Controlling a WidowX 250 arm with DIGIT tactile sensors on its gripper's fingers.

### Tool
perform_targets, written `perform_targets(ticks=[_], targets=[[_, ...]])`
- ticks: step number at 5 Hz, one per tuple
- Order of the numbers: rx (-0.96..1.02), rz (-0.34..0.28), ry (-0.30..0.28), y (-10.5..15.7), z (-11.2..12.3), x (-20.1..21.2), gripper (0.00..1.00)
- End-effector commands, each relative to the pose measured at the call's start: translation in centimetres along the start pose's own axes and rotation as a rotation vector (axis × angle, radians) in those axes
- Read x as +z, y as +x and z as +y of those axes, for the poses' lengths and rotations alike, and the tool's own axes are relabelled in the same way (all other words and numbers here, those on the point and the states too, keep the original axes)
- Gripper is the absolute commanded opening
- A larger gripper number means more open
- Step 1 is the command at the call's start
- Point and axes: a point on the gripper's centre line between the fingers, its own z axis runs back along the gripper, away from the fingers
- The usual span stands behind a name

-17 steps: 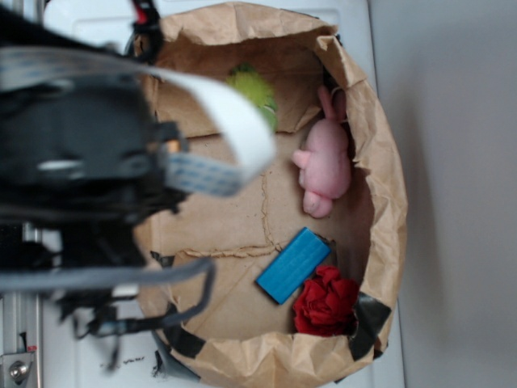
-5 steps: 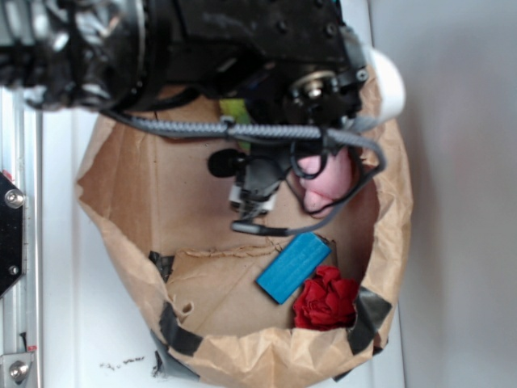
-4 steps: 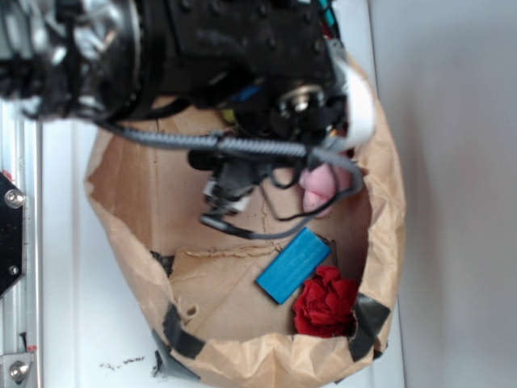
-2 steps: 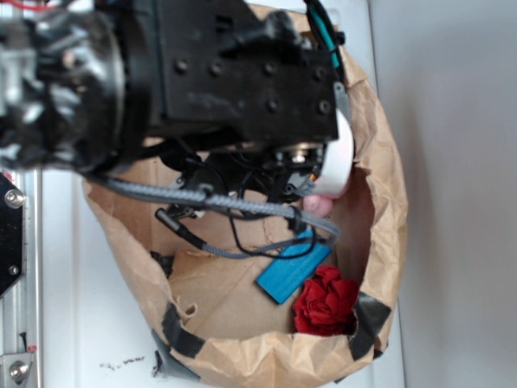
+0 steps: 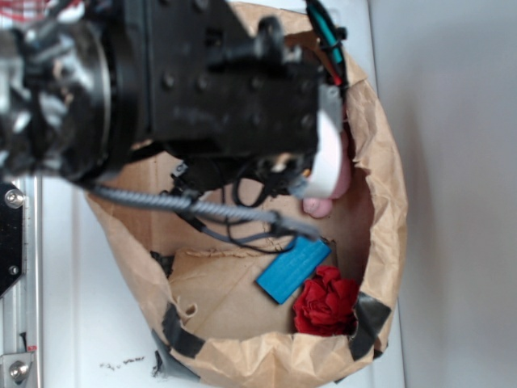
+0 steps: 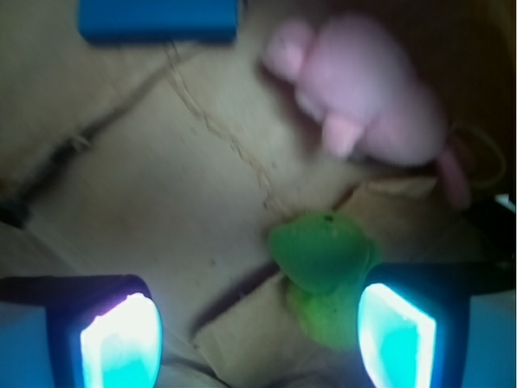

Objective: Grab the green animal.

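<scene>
- Nearest the wrist camera, the gripper (image 6: 258, 327) hangs with its fingers (image 6: 121, 339) spread wide, both pads glowing pale blue-white, and nothing held between them.
- Just beyond, the green animal (image 6: 323, 263) lies on the brown paper floor of the bag (image 5: 388, 202), off-centre in the gap and close beside the right-hand pad; whether it touches that pad cannot be told through the blur.
- The step in hand looks like the final approach: lined up over the toy, grasp not yet made.
- Judging from this, the next move calls for a small sideways correction to centre the plush between the fingers, a short drop, then a firm squeeze; soft fabric should give under the pads.
- Farther off, the pink plush animal (image 6: 371, 105) sits near the bag wall, apart from the green one but close enough to be nudged by a careless descent.
- Farthest, a blue rectangular block (image 6: 157, 20) lies at the top edge of the wrist view.
- From outside, the black arm (image 5: 202, 89) covers the upper left of the bag's mouth, hiding the green toy; a red fabric flower (image 5: 325, 301) rests beside the block.
</scene>
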Motion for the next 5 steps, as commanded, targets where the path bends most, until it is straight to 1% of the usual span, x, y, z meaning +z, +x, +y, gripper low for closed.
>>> perform_targets(ticks=[1, 2, 3, 4, 5], targets=[[0.028, 0.038, 0.059, 0.9, 1.4, -0.4, 1.00], [0.021, 0.009, 0.066, 0.9, 0.8, -0.8, 1.00], [0.038, -0.003, 0.091, 1.4, 1.4, -1.4, 1.00], [0.040, 0.019, 0.105, 1.6, 1.6, -2.2, 1.00], [0.034, 0.016, 0.104, 1.8, 1.7, -2.3, 1.00]])
